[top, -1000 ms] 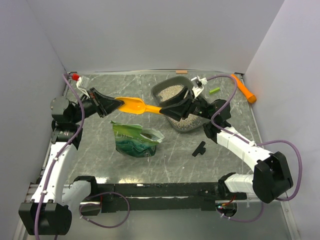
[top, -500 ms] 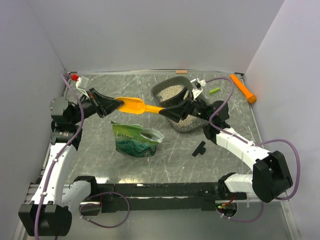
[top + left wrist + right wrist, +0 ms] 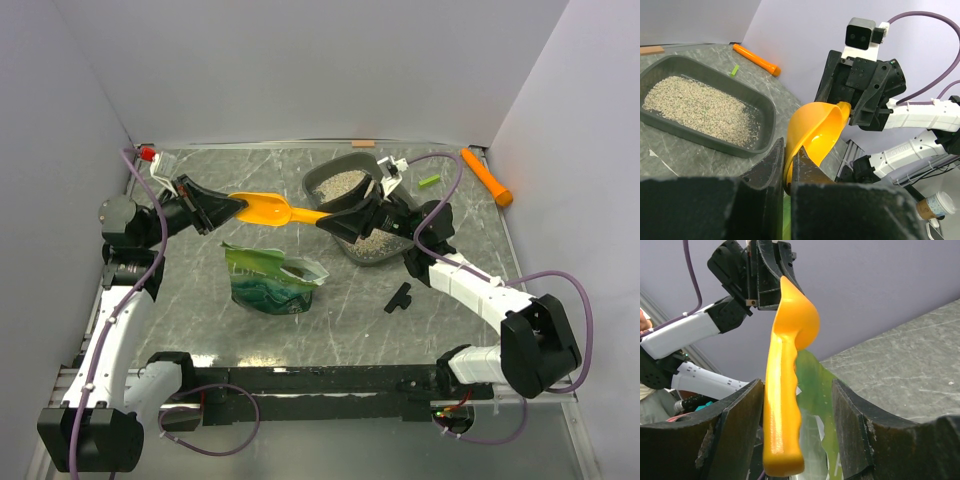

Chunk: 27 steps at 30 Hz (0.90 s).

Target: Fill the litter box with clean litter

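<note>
The dark grey litter box sits at the centre back, with pale clean litter spread in it. In the left wrist view the litter box and the clean litter lie at the left. An orange-yellow scoop hangs level between both arms. My left gripper is shut on the rim of the scoop's bowl. My right gripper is open around the scoop's handle. The handle lies against one finger, with a gap to the other.
A crinkled green bag lies open below the scoop. An orange cylinder and a small green piece are at the back right. A small black part lies right of the bag. Walls close in three sides.
My right gripper has shifted slightly left along the scoop's handle. The scoop and my left gripper have hardly moved.
</note>
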Each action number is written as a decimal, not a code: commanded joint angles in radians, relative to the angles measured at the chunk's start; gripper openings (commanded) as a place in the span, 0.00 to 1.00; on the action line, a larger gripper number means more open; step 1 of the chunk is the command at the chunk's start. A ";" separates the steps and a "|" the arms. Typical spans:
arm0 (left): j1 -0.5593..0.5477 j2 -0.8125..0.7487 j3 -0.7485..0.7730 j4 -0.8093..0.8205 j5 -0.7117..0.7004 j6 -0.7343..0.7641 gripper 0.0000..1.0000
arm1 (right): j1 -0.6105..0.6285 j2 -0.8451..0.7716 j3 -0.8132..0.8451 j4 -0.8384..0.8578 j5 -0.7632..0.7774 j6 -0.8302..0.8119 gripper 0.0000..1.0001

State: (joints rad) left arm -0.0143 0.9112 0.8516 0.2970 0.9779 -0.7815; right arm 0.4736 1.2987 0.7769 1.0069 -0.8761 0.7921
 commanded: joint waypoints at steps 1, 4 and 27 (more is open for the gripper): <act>0.004 -0.011 -0.005 0.060 -0.007 -0.016 0.01 | 0.010 0.001 0.002 0.099 -0.006 0.002 0.62; 0.005 -0.008 -0.005 0.062 -0.007 -0.015 0.01 | 0.010 -0.001 0.002 0.111 -0.008 0.006 0.60; 0.004 -0.006 0.000 -0.002 0.012 0.063 0.43 | 0.028 -0.041 -0.005 0.073 0.006 -0.031 0.00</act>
State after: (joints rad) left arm -0.0101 0.9142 0.8448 0.2996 0.9741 -0.7628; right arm 0.4919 1.3170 0.7769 1.0748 -0.9001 0.8398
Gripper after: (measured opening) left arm 0.156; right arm 0.340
